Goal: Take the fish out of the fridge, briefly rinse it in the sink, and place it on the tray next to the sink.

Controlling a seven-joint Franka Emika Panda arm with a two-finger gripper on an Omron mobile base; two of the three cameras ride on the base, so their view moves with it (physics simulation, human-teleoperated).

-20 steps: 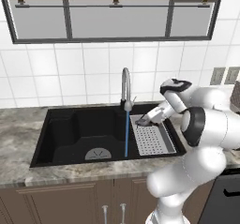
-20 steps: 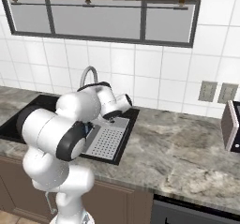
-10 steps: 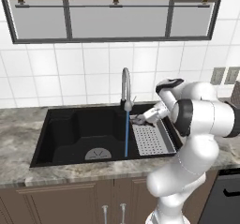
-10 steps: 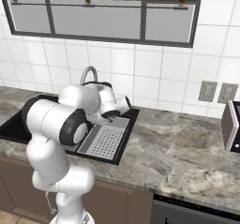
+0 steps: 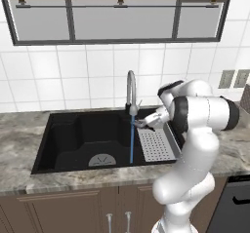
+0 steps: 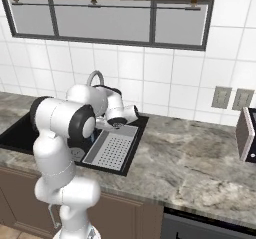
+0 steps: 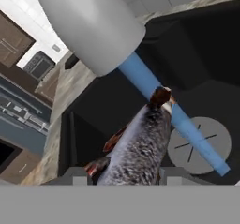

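The fish (image 7: pixel 140 141), dark and speckled with reddish fins, sticks out from my gripper (image 7: pixel 124 175), which is shut on its body. Its head touches the blue water stream (image 7: pixel 174 120) that falls from the grey tap spout (image 7: pixel 89 26). In the left base view my gripper (image 5: pixel 140 124) hangs over the black sink (image 5: pixel 73 134), right beside the chrome tap (image 5: pixel 130 91) and its stream. The grey perforated tray (image 5: pixel 156 145) lies below the gripper. The right base view has the tray (image 6: pixel 111 147) below my hand. The fridge is out of view.
A round drain (image 7: pixel 199 143) sits in the basin floor under the stream. Grey marbled counter (image 6: pixel 200 158) runs to the right of the sink. White tiled wall and a window rise behind the tap. Wall sockets (image 6: pixel 230 98) are at the right.
The arm has folded in and the gripper with the fish has shifted a little left, from above the tray's edge to the water stream.
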